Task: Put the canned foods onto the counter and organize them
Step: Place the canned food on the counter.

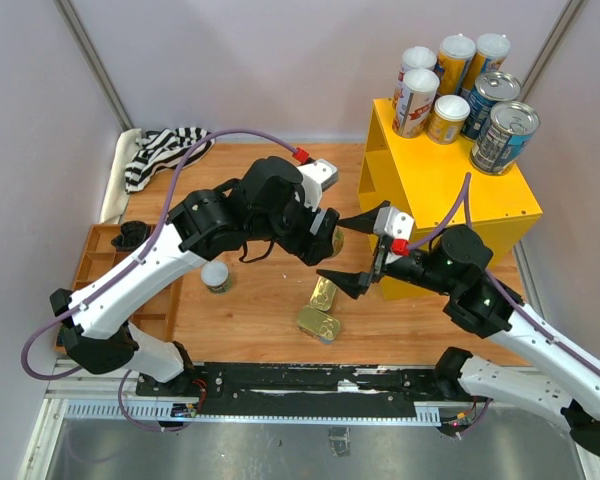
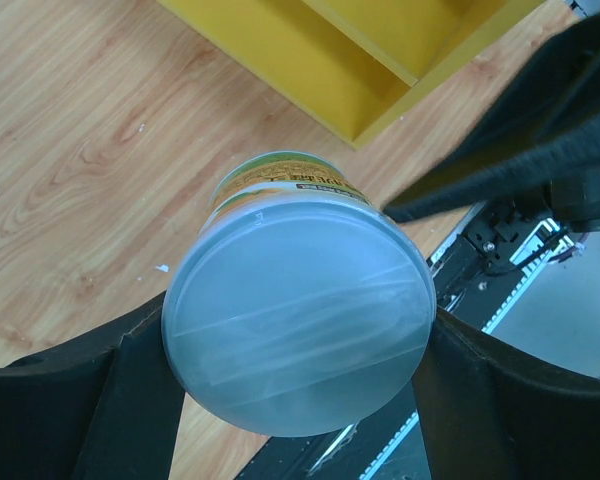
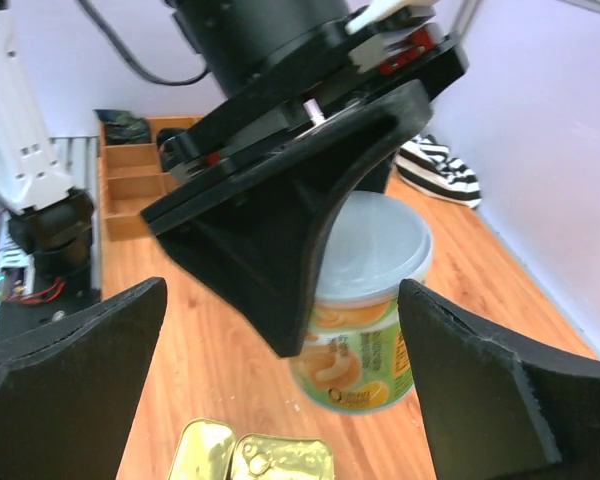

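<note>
Small white-lidded can (image 1: 216, 275) is seen standing on the table (image 1: 250, 320) at the left. A yellow lidded can (image 3: 365, 350) is gripped by the left end effector (image 2: 298, 345), near two gold tins (image 1: 321, 308). The right end effector (image 1: 332, 248) is held wide open beside it. Seven cans (image 1: 460, 90) are parked atop the yellow cabinet (image 1: 430, 185).

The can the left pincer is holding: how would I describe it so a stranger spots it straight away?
Find the yellow cabinet, then look at the wooden tabletop just left of it, where the left pincer grips a short yellow can. Unlike the flat gold tins lying nearby, it stands upright under a cloudy white lid.
</note>
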{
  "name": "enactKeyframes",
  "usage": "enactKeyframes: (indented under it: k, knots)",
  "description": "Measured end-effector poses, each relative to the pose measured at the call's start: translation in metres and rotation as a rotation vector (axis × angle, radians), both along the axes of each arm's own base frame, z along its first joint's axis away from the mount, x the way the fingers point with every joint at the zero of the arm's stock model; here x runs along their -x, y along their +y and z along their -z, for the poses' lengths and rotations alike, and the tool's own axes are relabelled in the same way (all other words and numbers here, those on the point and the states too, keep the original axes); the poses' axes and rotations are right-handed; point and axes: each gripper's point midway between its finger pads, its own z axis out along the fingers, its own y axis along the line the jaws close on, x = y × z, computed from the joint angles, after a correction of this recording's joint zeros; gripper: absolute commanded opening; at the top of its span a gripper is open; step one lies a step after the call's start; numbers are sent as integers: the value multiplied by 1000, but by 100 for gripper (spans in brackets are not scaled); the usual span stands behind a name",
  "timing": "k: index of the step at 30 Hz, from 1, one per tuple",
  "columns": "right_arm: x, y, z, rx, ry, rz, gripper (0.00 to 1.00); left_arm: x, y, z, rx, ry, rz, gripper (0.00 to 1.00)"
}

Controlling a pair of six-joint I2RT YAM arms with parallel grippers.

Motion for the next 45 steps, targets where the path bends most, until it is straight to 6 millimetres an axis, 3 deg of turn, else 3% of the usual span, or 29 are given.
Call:
enactKeyframes:
  k: [15,25,28,32,35,36,42,43,45]
  knots:
    - [-38,13,17,26,-71,221,98,-7,3,-7,37,17,-14,1]
    - [-64,21,43,104,-54,314,100,-2,0,-8,64,49,16,0]
    - [-67,19,43,104,-56,332,85,-1,-1,-8,64,51,20,0]
    - [-67,17,42,108,-65,344,35,-5,-1,-11,78,46,5,1]
    - [-67,15,39,101,-77,350,4,-10,-1,-16,114,52,-16,19]
    - [-67,15,38,98,-74,351,1,-11,-1,-16,118,50,-13,28]
    - [-68,17,41,102,-61,350,1,-14,2,-13,149,67,0,89]
    - [-68,17,40,100,-61,350,1,-14,2,-14,157,70,3,97]
    - [-67,16,42,104,-51,348,1,-18,7,-18,176,56,-1,100]
